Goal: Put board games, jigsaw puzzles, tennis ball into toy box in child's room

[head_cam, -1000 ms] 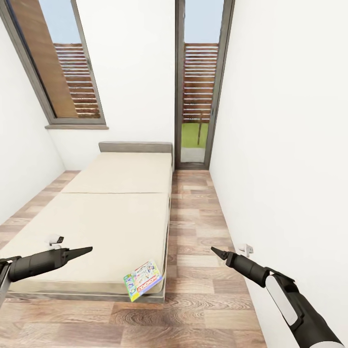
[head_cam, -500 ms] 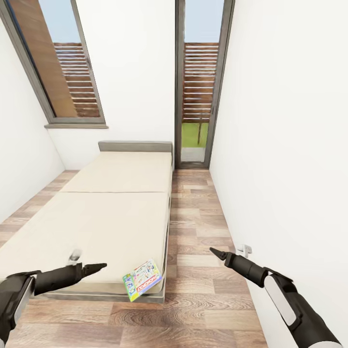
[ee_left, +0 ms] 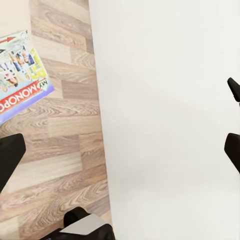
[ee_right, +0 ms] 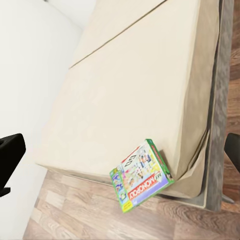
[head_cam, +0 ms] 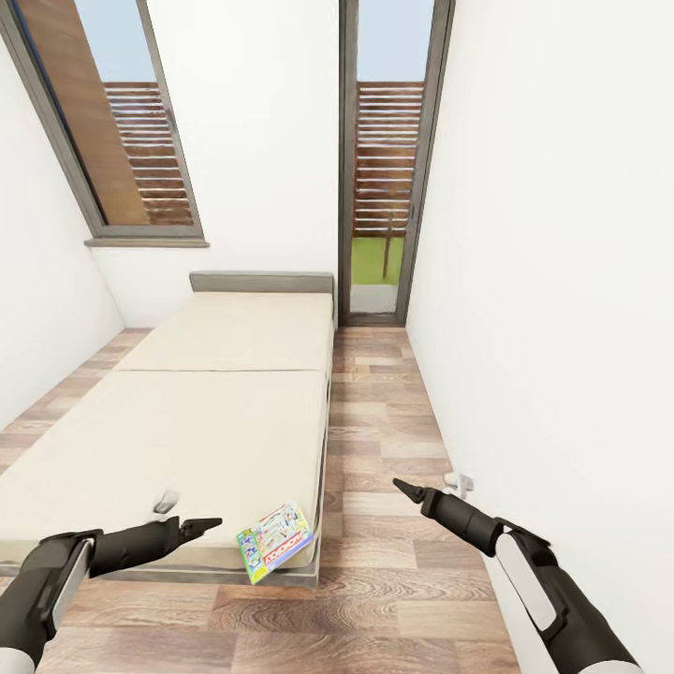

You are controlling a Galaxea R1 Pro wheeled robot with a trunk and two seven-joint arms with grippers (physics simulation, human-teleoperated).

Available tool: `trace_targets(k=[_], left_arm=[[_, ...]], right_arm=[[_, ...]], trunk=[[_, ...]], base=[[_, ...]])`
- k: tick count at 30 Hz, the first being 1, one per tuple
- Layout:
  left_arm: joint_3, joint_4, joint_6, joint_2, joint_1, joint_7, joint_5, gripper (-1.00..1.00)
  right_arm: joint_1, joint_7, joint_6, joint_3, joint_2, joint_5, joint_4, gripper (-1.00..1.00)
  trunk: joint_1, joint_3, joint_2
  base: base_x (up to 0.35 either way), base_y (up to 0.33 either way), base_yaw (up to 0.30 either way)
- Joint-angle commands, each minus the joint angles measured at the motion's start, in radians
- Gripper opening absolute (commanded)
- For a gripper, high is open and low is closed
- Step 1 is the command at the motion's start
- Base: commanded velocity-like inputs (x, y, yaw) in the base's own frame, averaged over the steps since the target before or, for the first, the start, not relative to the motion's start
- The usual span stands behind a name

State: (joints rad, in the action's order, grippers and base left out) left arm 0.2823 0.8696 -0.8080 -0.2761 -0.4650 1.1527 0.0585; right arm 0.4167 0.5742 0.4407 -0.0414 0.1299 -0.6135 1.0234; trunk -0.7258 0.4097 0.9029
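So the board game [head_cam: 275, 542] lies at the bed's [head_cam: 225, 412] near corner, overhanging the edge. I'm on the approach, nothing grasped. My left tool [head_cam: 208, 526] hangs just beside it, the right tool [head_cam: 402, 488] over the floor [head_cam: 374, 580]; both wrist views show their fingers spread. Next I reach in and pinch the box.

The board game [ee_left: 22, 75] is cut off by the left wrist view's edge, its large box print still readable, its small box print unreadable.
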Motion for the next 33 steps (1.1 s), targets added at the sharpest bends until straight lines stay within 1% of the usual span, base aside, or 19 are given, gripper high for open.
trace_targets(k=[1, 4, 7, 9, 11, 13, 16, 22, 25, 28, 33], left_arm=[[0.001, -0.002, -0.01, 0.0, -0.001, 0.001, 0.004, 1.0], [0.003, -0.009, -0.014, -0.003, -0.001, 0.009, 0.008, 1.0], [0.008, -0.012, -0.021, -0.005, -0.001, 0.028, 0.012, 1.0], [0.025, -0.013, -0.044, -0.007, -0.001, 0.073, 0.016, 1.0], [0.038, -0.013, -0.058, -0.008, -0.001, 0.099, 0.017, 1.0], [0.064, -0.013, -0.076, -0.011, -0.001, 0.144, 0.017, 1.0], [0.082, -0.014, -0.085, -0.012, -0.001, 0.171, 0.016, 1.0], [0.09, -0.014, -0.089, -0.017, -0.001, 0.183, 0.015, 1.0], [0.091, -0.014, -0.09, -0.026, -0.001, 0.186, 0.016, 1.0], [0.092, -0.014, -0.09, -0.04, -0.001, 0.188, 0.016, 1.0], [0.092, -0.014, -0.091, -0.045, -0.001, 0.188, 0.017, 1.0]], right_arm=[[0.001, -0.002, 0.007, -0.001, 0.0, -0.01, 0.001, 1.0], [0.001, -0.002, 0.008, -0.002, -0.004, -0.01, 0.003, 1.0], [0.001, -0.002, 0.008, -0.003, -0.015, -0.011, 0.007, 1.0], [0.001, -0.003, 0.009, -0.002, -0.03, -0.011, 0.009, 1.0], [0.001, -0.002, 0.011, -0.002, -0.036, -0.011, 0.011, 1.0], [0.001, -0.002, 0.015, -0.003, -0.049, -0.012, 0.019, 1.0], [0.001, -0.002, 0.019, -0.003, -0.063, -0.012, 0.032, 1.0], [0.001, -0.005, 0.021, -0.003, -0.07, -0.011, 0.033, 1.0], [0.002, -0.021, 0.021, -0.002, -0.071, -0.011, 0.033, 1.0], [0.002, -0.057, 0.021, -0.002, -0.071, -0.012, 0.031, 1.0], [0.002, -0.092, 0.02, -0.003, -0.072, -0.014, 0.031, 1.0]], trunk=[[-0.004, 0.004, 0.008], [-0.016, 0.014, 0.029], [-0.027, 0.023, 0.05], [-0.035, 0.029, 0.064], [-0.042, 0.036, 0.078], [-0.05, 0.042, 0.092], [-0.062, 0.051, 0.113], [-0.085, 0.07, 0.155], [-0.096, 0.08, 0.176], [-0.108, 0.089, 0.197], [-0.127, 0.105, 0.232]], base=[[0.0, 0.0, 0.0], [0.0, 0.0, 0.0], [0.0, 0.0, 0.0], [0.0, 0.0, 0.0], [0.0, 0.0, 0.0], [0.0, 0.0, 0.0], [0.0, 0.0, 0.0], [0.0, 0.0, 0.0], [0.0, 0.0, 0.0], [0.0, 0.0, 0.0], [0.0, 0.0, 0.0]])
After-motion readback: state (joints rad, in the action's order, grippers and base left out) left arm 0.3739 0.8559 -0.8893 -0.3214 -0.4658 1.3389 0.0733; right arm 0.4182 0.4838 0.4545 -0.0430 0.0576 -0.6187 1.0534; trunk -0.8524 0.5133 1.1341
